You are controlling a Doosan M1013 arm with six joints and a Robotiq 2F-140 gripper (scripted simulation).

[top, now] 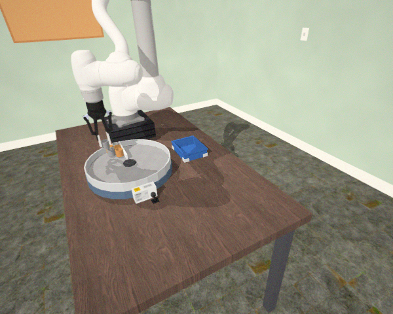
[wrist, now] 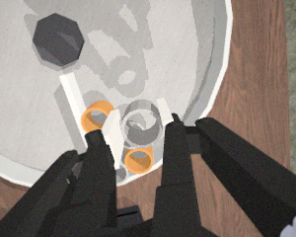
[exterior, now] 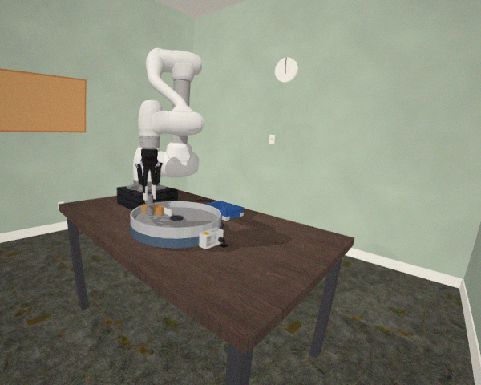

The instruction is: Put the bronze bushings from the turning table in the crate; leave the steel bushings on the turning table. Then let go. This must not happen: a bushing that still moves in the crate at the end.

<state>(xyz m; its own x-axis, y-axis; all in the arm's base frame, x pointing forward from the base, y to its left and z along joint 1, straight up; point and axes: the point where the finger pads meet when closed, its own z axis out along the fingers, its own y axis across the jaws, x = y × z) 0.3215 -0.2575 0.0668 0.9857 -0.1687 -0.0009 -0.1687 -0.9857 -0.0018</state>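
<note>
Pinching a steel bushing (wrist: pixel 140 124) between its white pads, the end effector (wrist: pixel 137 124) hangs over the turning table (top: pixel 95 184); bronze bushings (wrist: pixel 97 116) sit beside it, seemingly the wrong pick.

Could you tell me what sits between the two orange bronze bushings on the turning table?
In the wrist view, a steel bushing sits between the two bronze bushings, and the gripper is shut on it, one white finger pad crossing the gap.
</note>
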